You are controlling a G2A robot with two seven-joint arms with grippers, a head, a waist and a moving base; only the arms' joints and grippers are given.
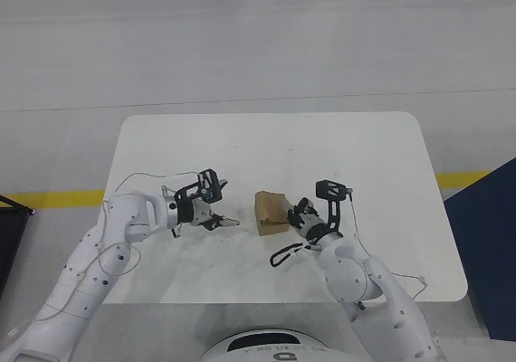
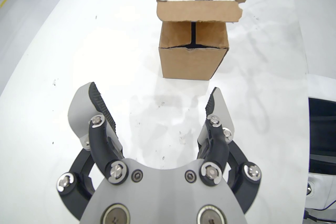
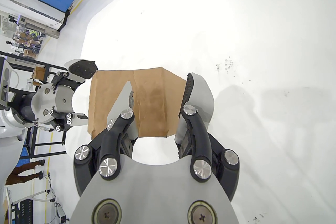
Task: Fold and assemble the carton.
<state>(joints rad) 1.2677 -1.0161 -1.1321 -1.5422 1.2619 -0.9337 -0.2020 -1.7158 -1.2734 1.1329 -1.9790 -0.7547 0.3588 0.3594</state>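
We have the carton (image 1: pixel 271 213) standing mid-table (image 1: pixel 367 154), squared, inner flaps (image 2: pixel 207 34) down; one outer flap (image 2: pixel 198 11) is not yet folded. Left gripper (image 2: pixel 153 88) hangs released near it; right gripper (image 3: pixel 159 80), also spread, sits just behind that flap.

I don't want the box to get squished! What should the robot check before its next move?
1. The carton stands upright on the table: ok.
2. The left fingers are open and apart from the carton: ok.
3. The right fingers are open: ok.
4. The right fingers touch the raised flap: cannot tell.
5. The inner flaps are folded in: ok.
6. The top is closed: not ok, the raised flap is not down.
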